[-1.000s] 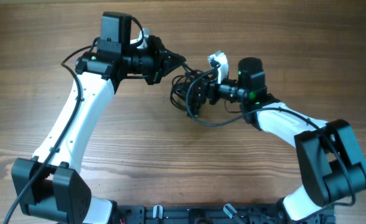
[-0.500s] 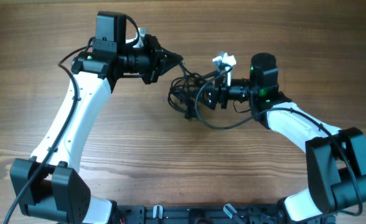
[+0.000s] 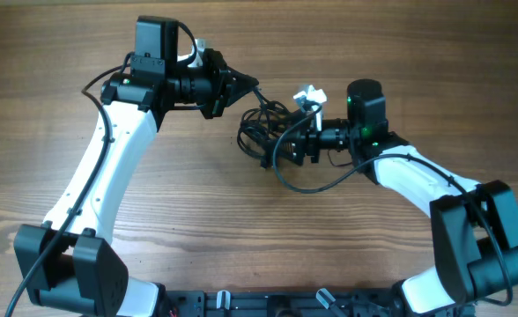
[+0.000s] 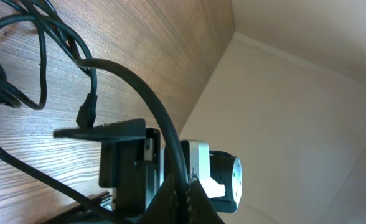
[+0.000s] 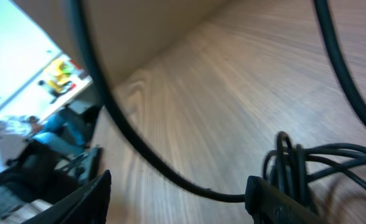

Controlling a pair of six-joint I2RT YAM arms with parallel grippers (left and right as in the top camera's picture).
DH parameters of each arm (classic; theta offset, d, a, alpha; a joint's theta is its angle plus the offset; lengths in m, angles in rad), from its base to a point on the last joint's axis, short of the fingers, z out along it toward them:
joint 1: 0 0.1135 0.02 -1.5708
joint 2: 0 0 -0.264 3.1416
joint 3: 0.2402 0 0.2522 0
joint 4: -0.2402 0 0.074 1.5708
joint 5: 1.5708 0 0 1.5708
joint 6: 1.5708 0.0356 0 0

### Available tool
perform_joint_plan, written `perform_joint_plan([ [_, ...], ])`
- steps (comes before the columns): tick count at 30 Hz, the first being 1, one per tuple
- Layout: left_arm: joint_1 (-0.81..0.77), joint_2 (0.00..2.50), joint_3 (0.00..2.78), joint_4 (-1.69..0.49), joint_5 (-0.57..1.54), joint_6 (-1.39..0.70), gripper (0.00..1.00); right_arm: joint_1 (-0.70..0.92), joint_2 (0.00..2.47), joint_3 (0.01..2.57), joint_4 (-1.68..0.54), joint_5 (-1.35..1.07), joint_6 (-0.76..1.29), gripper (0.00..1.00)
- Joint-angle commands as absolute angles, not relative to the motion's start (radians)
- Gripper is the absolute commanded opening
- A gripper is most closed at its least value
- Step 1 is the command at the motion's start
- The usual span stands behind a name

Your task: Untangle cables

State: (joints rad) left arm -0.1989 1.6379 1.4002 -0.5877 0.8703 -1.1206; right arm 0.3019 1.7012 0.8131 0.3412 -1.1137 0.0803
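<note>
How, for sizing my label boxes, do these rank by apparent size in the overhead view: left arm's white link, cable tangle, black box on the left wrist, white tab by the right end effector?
1. left arm's white link
2. cable tangle and black box: they look alike, so unranked
3. white tab, clearly smallest

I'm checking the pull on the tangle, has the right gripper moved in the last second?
Yes. In the overhead view the right gripper has shifted slightly back toward the base rail, away from the cables.
</note>
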Motion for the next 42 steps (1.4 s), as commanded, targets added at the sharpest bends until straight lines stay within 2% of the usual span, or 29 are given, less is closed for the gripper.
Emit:
perform_joint_plan([
  [1,-0.191,1.605,1.422,-0.584,0.9,-1.13,0.04,0.346,1.687,0.824,0.344,-1.02,0.055,0.71],
  [7,-0.191,1.605,1.422,-0.584,0.901,-1.13,0.04,0.415,1.687,0.824,0.336,-0.937,0.056,0.7],
  [11,-0.191,1.605,1.422,-0.585,0.901,-1.121,0.04,0.427,1.687,0.824,0.327,-0.854,0.099,0.61],
  [15,-0.191,1.605,1.422,-0.585,0.9,-1.104,0.04,0.427,1.687,0.824,0.326,-0.799,0.138,0.41],
  [17,-0.191,1.605,1.422,-0.58,0.9,-1.104,0.04,0.427,1.687,0.824,0.319,-0.783,0.139,0.36],
  [23,-0.191,1.605,1.422,-0.577,0.9,-1.104,0.04,0.427,1.687,0.824,0.284,-0.781,0.133,0.41],
  [26,-0.191,1.605,1.422,-0.577,0.897,-1.104,0.04,0.427,1.687,0.824,0.274,-0.781,0.133,0.4],
  [29,-0.191,1.605,1.422,-0.577,0.897,-1.104,0.04,0.427,1.687,0.824,0.274,-0.781,0.134,0.31],
  [31,-0.191,1.605,1.422,-0.577,0.897,-1.104,0.04,0.427,1.687,0.824,0.275,-0.781,0.134,0.15],
  [33,-0.191,1.605,1.422,-0.577,0.897,-1.104,0.04,0.427,1.687,0.824,0.275,-0.781,0.134,0.05],
  [36,-0.191,1.605,1.422,-0.577,0.889,-1.104,0.04,0.427,1.687,0.824,0.279,-0.782,0.14,0.05],
  [42,-0.191,1.605,1.422,-0.583,0.735,-0.997,0.04,0.426,1.686,0.824,0.374,-0.832,0.395,0.04],
])
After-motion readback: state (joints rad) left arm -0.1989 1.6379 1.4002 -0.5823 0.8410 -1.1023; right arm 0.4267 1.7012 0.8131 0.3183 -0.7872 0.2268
